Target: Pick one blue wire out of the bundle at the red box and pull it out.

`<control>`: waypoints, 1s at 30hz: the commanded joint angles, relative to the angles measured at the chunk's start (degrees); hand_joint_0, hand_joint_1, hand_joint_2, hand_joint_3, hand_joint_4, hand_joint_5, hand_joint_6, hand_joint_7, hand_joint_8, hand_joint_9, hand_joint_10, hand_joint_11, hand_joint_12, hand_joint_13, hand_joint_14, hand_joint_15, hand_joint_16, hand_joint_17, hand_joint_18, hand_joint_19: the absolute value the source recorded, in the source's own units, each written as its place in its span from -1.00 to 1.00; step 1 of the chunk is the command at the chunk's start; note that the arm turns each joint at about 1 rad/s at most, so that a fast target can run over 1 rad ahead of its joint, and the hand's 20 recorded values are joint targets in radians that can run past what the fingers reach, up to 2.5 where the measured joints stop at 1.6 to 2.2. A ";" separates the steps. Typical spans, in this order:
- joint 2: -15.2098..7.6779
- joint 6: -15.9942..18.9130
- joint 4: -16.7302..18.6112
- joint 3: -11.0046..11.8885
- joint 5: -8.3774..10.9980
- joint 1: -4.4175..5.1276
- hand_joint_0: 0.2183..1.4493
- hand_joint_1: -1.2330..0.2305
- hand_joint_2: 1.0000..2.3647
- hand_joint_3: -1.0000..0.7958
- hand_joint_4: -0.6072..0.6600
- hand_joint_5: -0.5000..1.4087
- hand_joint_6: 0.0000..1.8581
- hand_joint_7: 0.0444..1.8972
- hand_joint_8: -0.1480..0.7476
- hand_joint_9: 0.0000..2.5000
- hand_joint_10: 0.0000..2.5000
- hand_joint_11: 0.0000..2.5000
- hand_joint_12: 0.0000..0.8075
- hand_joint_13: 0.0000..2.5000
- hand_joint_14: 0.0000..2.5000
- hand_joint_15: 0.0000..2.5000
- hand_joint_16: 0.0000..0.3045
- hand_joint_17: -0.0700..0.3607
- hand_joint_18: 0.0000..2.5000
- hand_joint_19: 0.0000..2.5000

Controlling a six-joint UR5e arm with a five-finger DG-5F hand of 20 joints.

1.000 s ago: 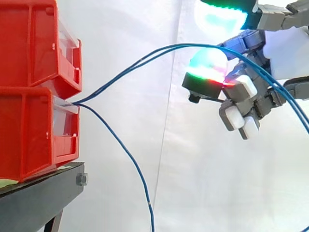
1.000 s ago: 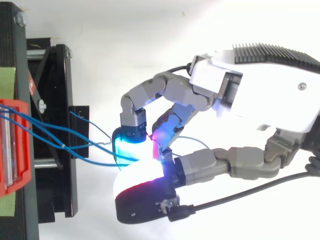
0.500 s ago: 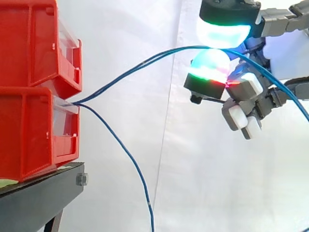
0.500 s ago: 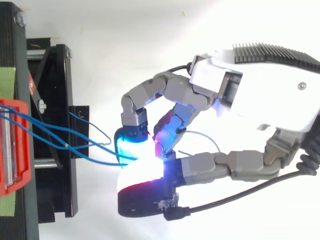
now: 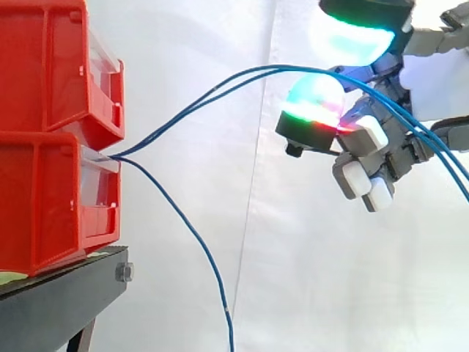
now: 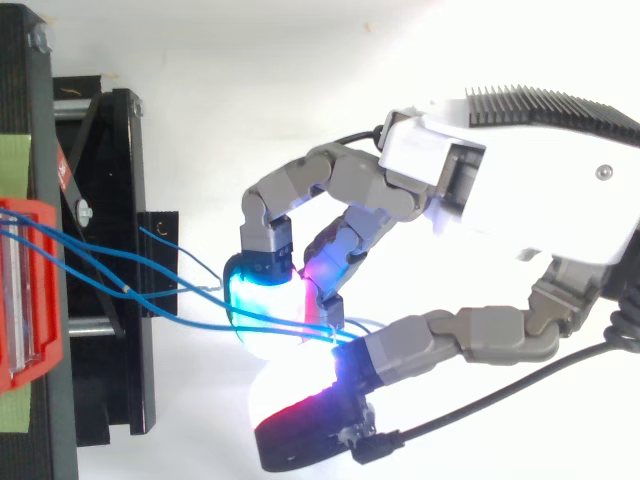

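two stacked red boxes [image 5: 44, 169] sit at 9 o'clock in the side view, on a black stand [image 5: 58, 301] at 7 o'clock. the blue wires [image 5: 212, 92] come out where the two boxes meet. two of them climb toward 2 o'clock, run across the hand [image 5: 381, 139] there, and drop off toward 3 o'clock. a third wire [image 5: 190, 235] hangs loose down toward 6 o'clock, in front of the white curtain [image 5: 183, 44]. from above, the wires [image 6: 150, 270] leave the box [image 6: 50, 300] at 9 o'clock and cross the stand [image 6: 110, 400] to the hand [image 6: 530, 200] at centre. i cannot tell whether the hand is grasping them or has let go.
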 commanded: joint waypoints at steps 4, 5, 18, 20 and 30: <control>0.02 0.00 -0.26 0.03 0.00 -0.09 -0.52 -0.04 -1.00 -0.44 0.29 -0.59 -0.02 0.10 0.20 -0.07 -0.99 -0.38 0.10 -0.19 -0.99 -0.53 -0.63 -0.09 -0.25 -0.53; -0.07 0.00 -0.26 0.03 0.00 -0.09 -0.47 -0.03 -1.00 -0.42 0.29 -0.58 -0.02 0.12 0.18 -0.06 -0.99 -0.37 0.07 -0.19 -0.99 -0.53 -0.64 -0.11 -0.25 -0.53; 0.02 0.00 -0.53 0.03 0.00 -0.09 -0.39 -0.42 -0.97 -0.03 0.20 -0.53 -0.03 0.28 0.26 0.07 -0.99 -0.35 0.11 -0.05 -0.98 -0.46 -0.65 -0.11 -0.12 -0.56; -0.07 0.00 -0.53 -0.05 0.00 -0.09 -0.39 -0.47 -0.97 -0.03 0.19 -0.53 -0.02 0.26 0.24 0.05 -0.99 -0.34 0.10 -0.06 -0.98 -0.46 -0.65 -0.11 -0.12 -0.56; 0.02 0.00 -0.61 -0.05 0.00 -0.18 -0.41 -0.56 -0.99 -0.37 0.27 -0.59 -0.01 0.15 0.15 -0.09 -0.98 -0.35 0.06 -0.17 -0.98 -0.47 -0.66 -0.14 -0.21 -0.55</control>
